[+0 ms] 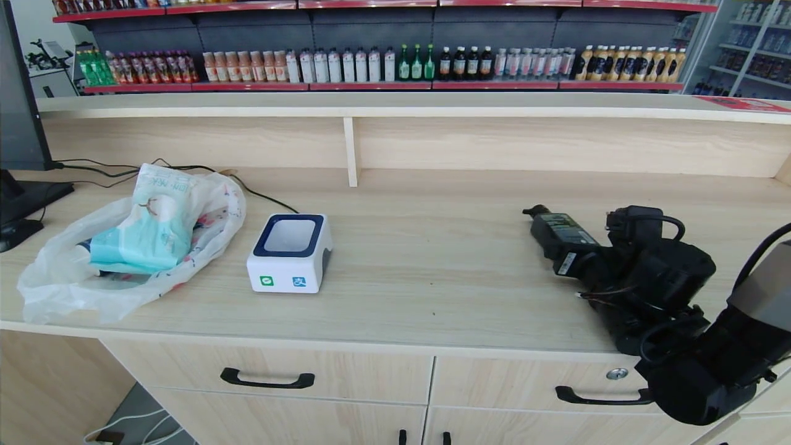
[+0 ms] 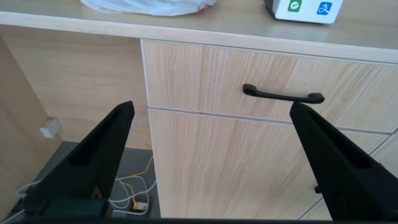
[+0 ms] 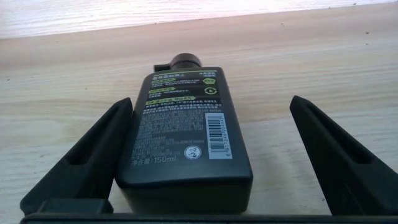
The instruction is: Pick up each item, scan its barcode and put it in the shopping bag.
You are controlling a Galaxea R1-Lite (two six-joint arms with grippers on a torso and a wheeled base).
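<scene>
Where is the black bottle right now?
In the head view the black bottle lies flat on the wooden counter, on the robot's right, between the open fingers of the right gripper.

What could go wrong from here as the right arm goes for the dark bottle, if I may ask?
1. The dark bottle lies flat between the open fingers of the right gripper, nearer one of them; closing could shove it aside rather than clamp it.
2. Its barcode faces up, as does the window of the scanner, so the bottle needs turning over and might slip.
3. The shopping bag lies slumped with a pack inside; the bottle may catch at its mouth.
</scene>
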